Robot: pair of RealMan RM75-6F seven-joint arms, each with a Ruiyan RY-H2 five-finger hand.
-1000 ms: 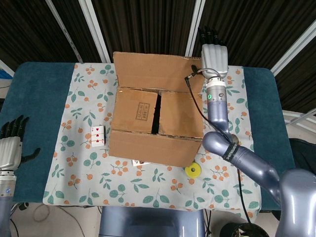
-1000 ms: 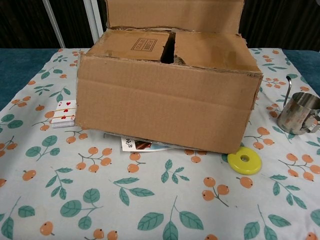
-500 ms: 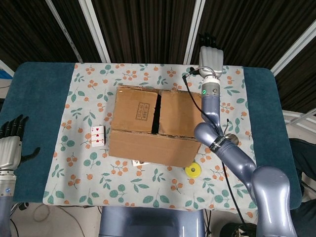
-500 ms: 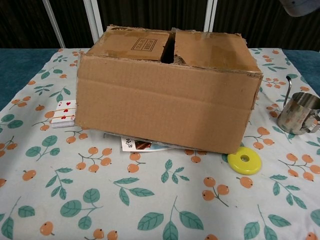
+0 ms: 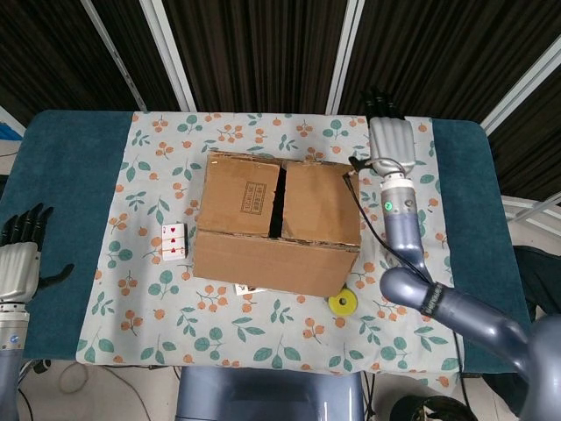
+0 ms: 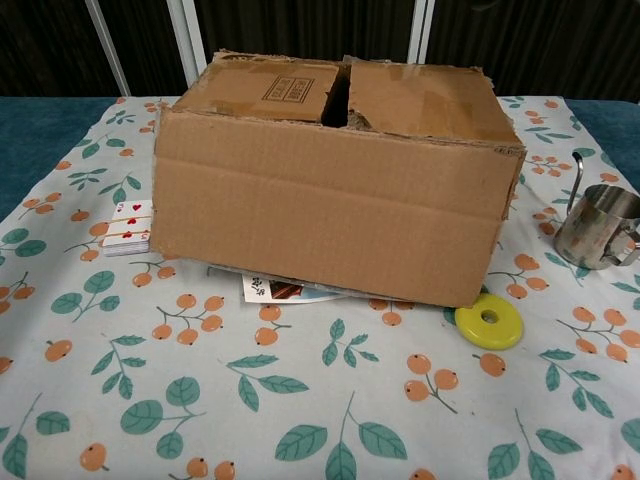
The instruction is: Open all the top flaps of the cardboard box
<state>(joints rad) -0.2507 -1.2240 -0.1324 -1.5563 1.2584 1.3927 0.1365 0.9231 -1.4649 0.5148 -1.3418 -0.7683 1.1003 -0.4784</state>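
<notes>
Cardboard box [image 5: 273, 219] mid-table on a floral cloth [image 5: 149, 167], dark slatted wall behind.

Two top flaps lie flat with a narrow slit between them; contents can't be seen. The right hand [image 5: 391, 140] hovers beyond the box's far right corner, fingers straight and side by side, holding nothing. The left hand [image 5: 17, 259] is well left of the box, spread, empty. A steel cup [image 6: 600, 226] stands right of it, playing cards [image 5: 173, 242] left, a yellow ring [image 5: 344, 303] at its near right corner.

The cardboard box [image 5: 276, 219] is plain brown with a small dark printed mark on top. The tablecloth [image 6: 300, 400] is white, with a pattern of orange fruits and green leaves. The table [image 5: 74, 184] is dark teal. The ring [image 6: 489, 321] is yellow, the cup [image 6: 598, 226] shiny silver. The playing cards [image 5: 173, 241] are white with red hearts.
</notes>
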